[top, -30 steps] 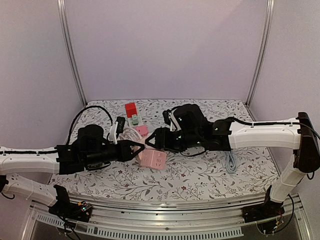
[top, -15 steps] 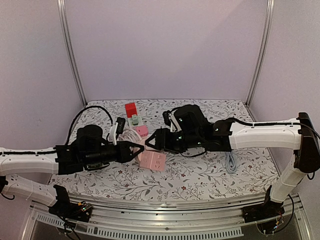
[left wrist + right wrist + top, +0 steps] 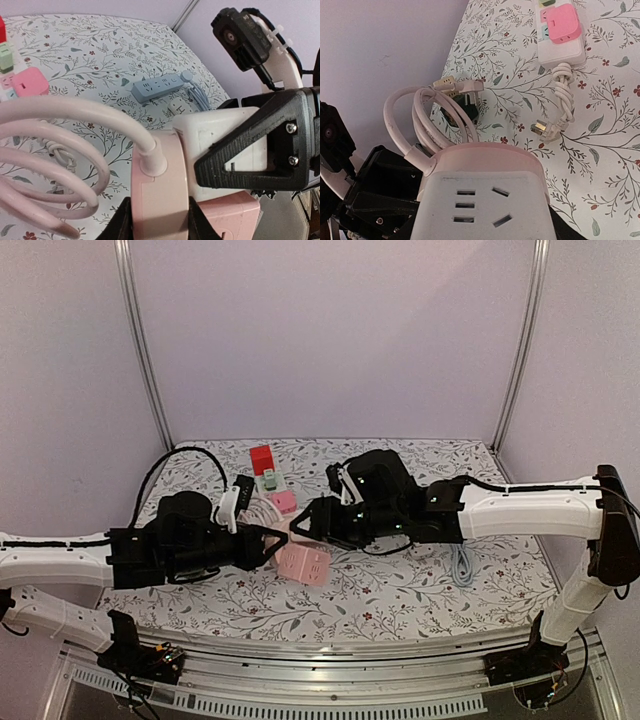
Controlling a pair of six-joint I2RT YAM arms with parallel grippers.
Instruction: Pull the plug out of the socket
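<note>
Left fingers clench the pink socket, right fingers the white plug, their shared axis running left-right.

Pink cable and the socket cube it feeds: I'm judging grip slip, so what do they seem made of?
The pink cable: flexible rubbery sheath, probably PVC; smooth, slightly glossy, holds loose coils. The socket cube: hard moulded plastic, satin, pink shell with white face; crisp edges and slots.

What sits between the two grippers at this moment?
The pink corded socket joined to a white plug block, with the left gripper on the pink part and the right gripper on the white. Clearest in the left wrist view.
</note>
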